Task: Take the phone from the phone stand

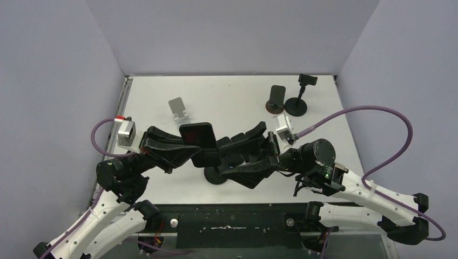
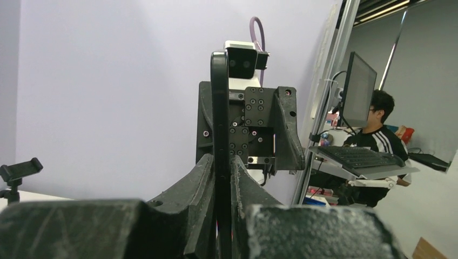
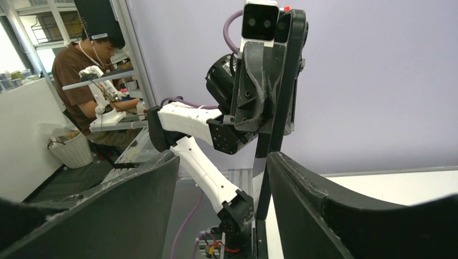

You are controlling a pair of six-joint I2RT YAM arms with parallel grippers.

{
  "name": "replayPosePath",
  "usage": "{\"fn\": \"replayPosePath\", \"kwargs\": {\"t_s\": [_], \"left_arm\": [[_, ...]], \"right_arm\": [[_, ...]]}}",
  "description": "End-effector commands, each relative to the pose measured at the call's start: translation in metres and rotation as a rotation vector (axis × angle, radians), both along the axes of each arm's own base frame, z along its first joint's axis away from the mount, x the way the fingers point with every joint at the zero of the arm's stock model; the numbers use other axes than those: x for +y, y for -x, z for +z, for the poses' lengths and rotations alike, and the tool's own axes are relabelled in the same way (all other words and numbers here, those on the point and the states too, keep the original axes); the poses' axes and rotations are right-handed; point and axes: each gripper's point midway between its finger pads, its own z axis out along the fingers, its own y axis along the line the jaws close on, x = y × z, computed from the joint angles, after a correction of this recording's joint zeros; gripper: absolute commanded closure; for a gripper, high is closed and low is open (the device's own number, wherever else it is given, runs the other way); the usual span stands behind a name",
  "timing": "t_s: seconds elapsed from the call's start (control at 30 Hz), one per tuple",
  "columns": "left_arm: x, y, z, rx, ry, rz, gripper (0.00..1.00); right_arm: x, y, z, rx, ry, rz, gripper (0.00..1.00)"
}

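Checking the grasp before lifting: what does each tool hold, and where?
Left tool pinches the phone by its left edge. Right tool is open, the phone in front of its fingers, holding nothing.

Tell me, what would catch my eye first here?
Two black-and-white robot arms meet in the middle of the table: the left claw pinches a black phone by its edge, and the right claw is open on the other side. Farther back are a silver stand, a short black stand and a tall black stand.
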Motion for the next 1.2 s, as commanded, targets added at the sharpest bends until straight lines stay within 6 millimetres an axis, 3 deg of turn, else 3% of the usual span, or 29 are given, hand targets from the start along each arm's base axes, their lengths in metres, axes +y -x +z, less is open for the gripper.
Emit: {"fn": "replayPosePath", "kwargs": {"t_s": [0.0, 0.17, 0.27, 0.37, 0.63, 0.83, 0.93, 1.03, 1.1, 1.17], "left_arm": [[0.012, 0.021, 0.024, -0.077, 0.093, -0.062, 1.00], [0.011, 0.021, 0.023, -0.078, 0.090, -0.064, 1.00], [0.010, 0.020, 0.021, -0.076, 0.079, -0.059, 1.00], [0.010, 0.020, 0.020, -0.075, 0.080, -0.056, 1.00], [0.008, 0.018, 0.021, -0.076, 0.082, -0.059, 1.00], [0.006, 0.016, 0.018, -0.069, 0.071, -0.062, 1.00], [0.003, 0.010, 0.010, -0.067, 0.045, -0.025, 1.00], [0.002, -0.003, -0.003, -0.044, -0.005, 0.053, 0.98], [0.004, -0.014, -0.011, -0.018, -0.026, 0.124, 0.53], [0.008, -0.025, -0.020, 0.002, -0.055, 0.206, 0.27]], "right_arm": [[0.009, -0.006, -0.007, 0.032, -0.009, -0.014, 0.35], [0.010, -0.017, -0.006, 0.041, -0.011, -0.070, 0.29], [-0.005, -0.023, 0.003, 0.032, -0.071, -0.134, 0.23], [-0.006, -0.027, 0.004, 0.028, -0.043, -0.163, 0.25], [0.017, -0.012, -0.005, 0.039, 0.011, -0.029, 0.45], [0.024, -0.011, -0.001, 0.065, -0.020, 0.002, 0.72], [0.024, -0.014, 0.000, 0.066, -0.033, -0.010, 0.92], [0.023, -0.025, 0.000, 0.059, -0.025, -0.074, 1.00], [0.019, -0.037, 0.004, 0.043, -0.011, -0.148, 1.00], [0.013, -0.055, 0.005, 0.042, 0.023, -0.247, 1.00]]}}
